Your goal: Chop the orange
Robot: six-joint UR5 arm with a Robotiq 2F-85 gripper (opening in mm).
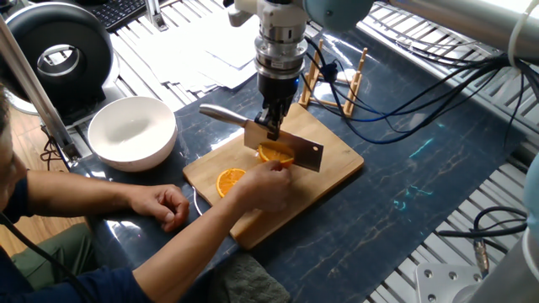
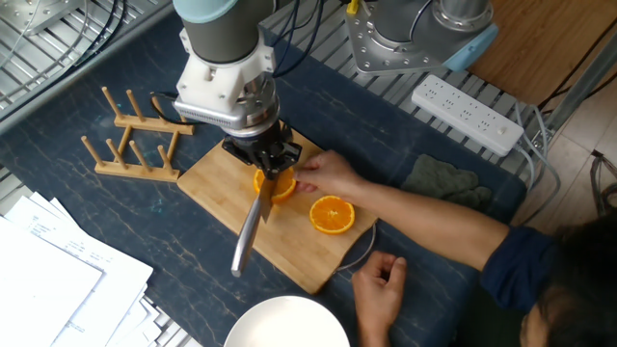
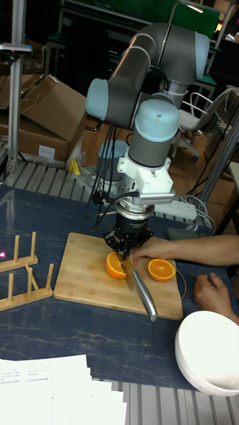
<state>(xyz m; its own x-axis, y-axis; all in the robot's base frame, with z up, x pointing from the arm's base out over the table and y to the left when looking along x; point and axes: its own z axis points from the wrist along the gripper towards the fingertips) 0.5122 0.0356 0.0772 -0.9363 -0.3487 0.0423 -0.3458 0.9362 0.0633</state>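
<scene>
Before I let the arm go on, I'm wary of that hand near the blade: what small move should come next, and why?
Probably press the knife straight down, slowly. Its blade sits on the orange half that the person's hand steadies on the cutting board, and that half looks partly cut. Fingers lie close beside the blade, so keep it vertical with no sideways drift. The other half lies apart, face up.
</scene>
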